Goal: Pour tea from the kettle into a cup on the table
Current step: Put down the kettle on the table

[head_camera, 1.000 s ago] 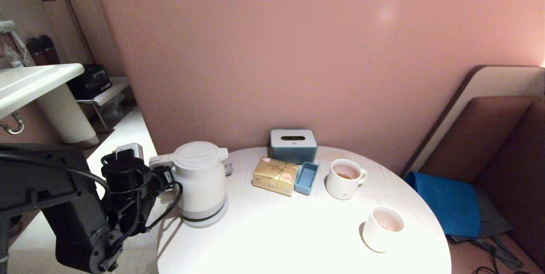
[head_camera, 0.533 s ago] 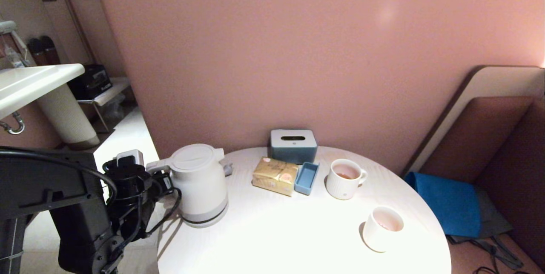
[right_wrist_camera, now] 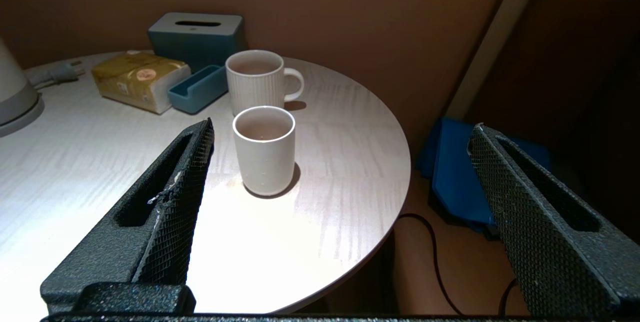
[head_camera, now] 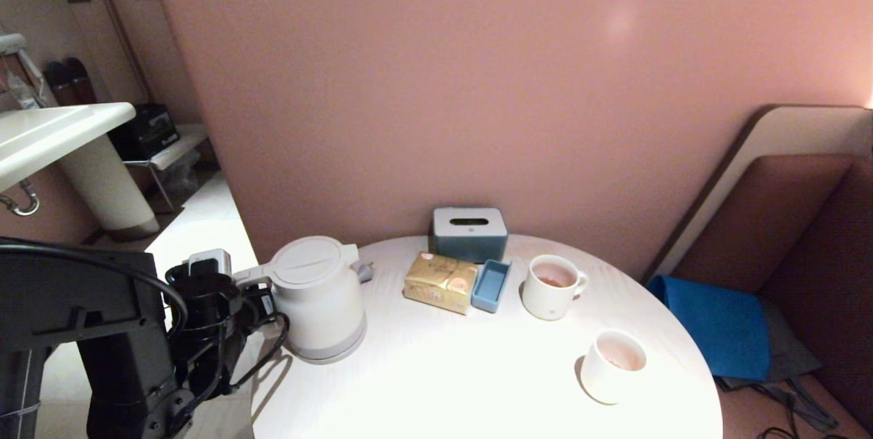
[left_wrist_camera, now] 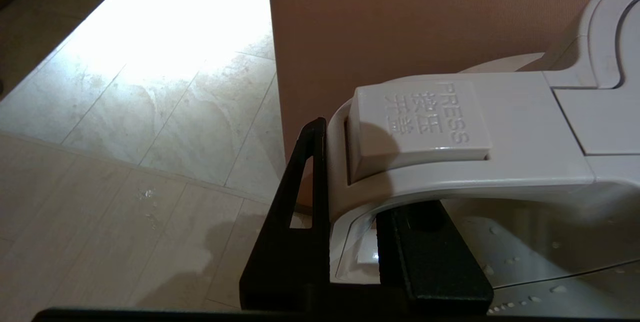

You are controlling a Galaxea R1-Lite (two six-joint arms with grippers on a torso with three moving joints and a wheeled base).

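Table (head_camera: 436, 384) front bare; box (head_camera: 440, 281), mug (head_camera: 551, 287) crowd back.

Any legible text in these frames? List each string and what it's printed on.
"PRESS": raised letters on the lid-release button at the top of the kettle handle, left wrist view.
"按压开盖": raised characters beside it on the same button.
Gold packet on the table: round pink marks with print, too small to read.
Tissue box, ribbed mug, cup: no text visible.
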